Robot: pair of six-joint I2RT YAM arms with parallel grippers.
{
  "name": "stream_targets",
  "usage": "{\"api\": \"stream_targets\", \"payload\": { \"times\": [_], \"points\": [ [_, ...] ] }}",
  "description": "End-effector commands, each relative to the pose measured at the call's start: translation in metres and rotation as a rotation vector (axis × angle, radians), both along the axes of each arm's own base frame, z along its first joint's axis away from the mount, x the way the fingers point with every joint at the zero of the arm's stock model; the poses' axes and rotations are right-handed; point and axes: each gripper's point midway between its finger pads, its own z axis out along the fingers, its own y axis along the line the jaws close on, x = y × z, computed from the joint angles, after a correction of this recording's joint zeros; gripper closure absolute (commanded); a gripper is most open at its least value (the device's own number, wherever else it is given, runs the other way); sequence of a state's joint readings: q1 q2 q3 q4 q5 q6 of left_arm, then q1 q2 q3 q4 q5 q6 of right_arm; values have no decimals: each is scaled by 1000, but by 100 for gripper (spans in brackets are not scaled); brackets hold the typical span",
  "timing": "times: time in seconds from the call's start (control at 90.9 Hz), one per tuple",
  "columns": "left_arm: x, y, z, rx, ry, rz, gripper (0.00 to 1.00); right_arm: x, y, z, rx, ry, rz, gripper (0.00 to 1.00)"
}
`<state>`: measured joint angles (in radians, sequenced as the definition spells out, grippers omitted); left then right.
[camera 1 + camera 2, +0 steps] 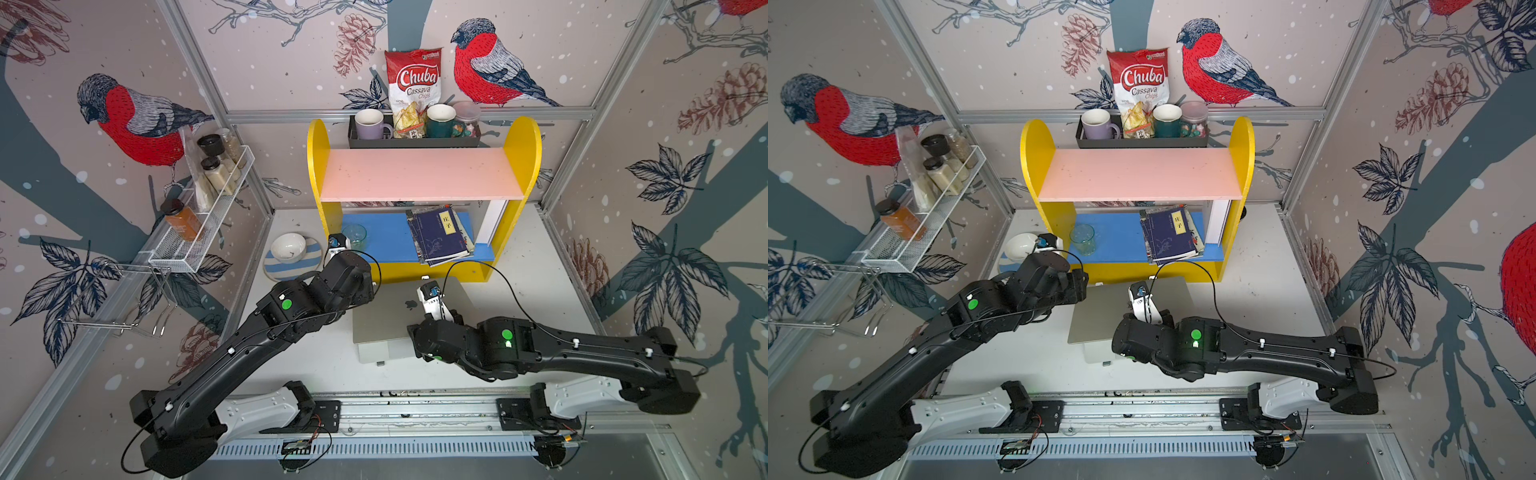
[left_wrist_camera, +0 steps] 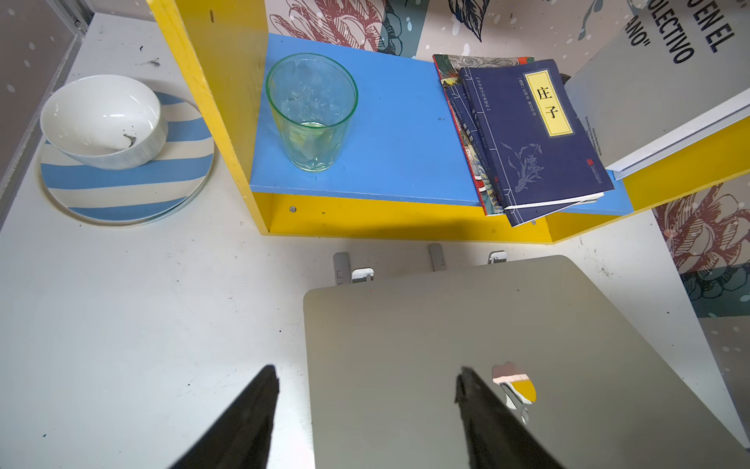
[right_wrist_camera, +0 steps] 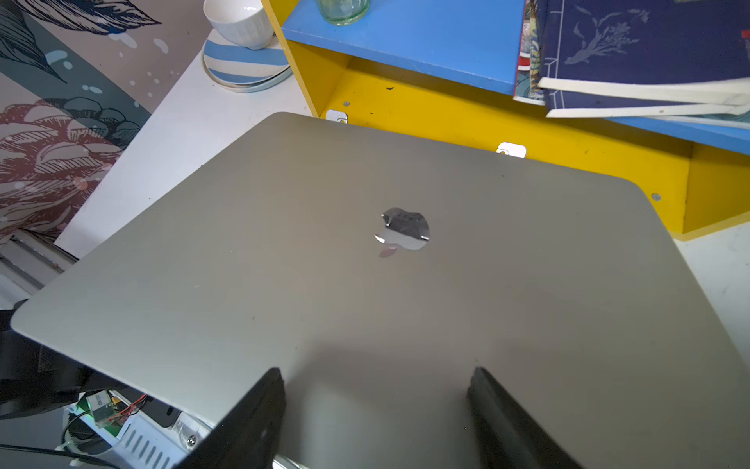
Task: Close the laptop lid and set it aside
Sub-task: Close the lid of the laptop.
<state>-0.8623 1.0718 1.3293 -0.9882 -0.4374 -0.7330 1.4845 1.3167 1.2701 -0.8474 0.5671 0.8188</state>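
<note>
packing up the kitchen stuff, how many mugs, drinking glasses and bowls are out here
mugs: 2, the purple mug and the green mug
drinking glasses: 1, the glass
bowls: 1, the white bowl
total: 4

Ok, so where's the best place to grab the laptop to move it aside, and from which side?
Probably its thin left edge, approached from the left. The laptop is a wide, flat slab, too broad to span across. The open left gripper straddles that edge, one finger over the lid and the other over the table.
</note>
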Motion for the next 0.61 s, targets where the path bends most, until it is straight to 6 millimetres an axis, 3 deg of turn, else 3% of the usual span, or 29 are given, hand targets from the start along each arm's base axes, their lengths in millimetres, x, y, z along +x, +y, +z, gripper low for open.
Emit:
{"api": "stream_targets", "payload": {
  "times": [0.0, 0.594],
  "points": [
    [0, -1, 2, -22, -13, 5, 31, -4, -6, -13, -56, 17, -7, 28],
    [-3, -1, -15, -36, 9, 10, 31, -11, 0, -48, -86, 54, 2, 24]
  ]
}}
